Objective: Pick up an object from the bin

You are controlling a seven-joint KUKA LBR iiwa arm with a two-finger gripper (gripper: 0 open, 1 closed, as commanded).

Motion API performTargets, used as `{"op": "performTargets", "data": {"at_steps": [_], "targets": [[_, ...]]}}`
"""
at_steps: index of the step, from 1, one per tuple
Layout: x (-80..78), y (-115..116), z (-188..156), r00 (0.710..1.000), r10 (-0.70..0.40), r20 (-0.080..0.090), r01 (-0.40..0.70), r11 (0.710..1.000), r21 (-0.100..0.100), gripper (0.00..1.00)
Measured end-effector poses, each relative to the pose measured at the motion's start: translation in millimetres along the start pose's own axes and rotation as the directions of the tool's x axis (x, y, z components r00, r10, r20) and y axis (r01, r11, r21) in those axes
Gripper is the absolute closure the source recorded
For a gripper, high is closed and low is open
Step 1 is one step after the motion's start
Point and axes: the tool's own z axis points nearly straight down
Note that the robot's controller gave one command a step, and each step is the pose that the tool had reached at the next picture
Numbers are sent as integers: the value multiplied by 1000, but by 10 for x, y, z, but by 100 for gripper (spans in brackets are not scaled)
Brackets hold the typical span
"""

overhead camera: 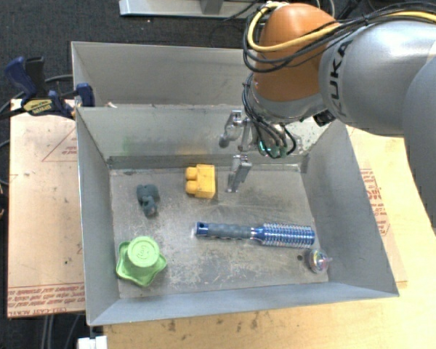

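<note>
My gripper (237,174) hangs over the back middle of the bin floor, one finger pointing down just right of a yellow toy brick (201,180). Nothing shows between its fingers. A blue hairbrush (256,233) lies flat in front of it, handle to the left, bristle head to the right.
A small grey-green lump (148,199) lies at the left of the floor. A green flower-shaped cup (140,260) sits in the front left corner. A small shiny ball (317,261) rests at the front right. The arm with its orange cover fills the upper right.
</note>
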Motion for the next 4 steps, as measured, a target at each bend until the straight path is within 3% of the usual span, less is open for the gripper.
{"op": "performTargets", "data": {"at_steps": [1,2,3,4], "targets": [[306,2,864,1000,12,28,-12,1000,-3,0],[1135,-389,632,992,130,4,-130,992,1,0],[1368,-617,1139,997,-77,12,77,997,-1,0],[1368,-619,1128,997,-77,11,77,997,0,100]]}}
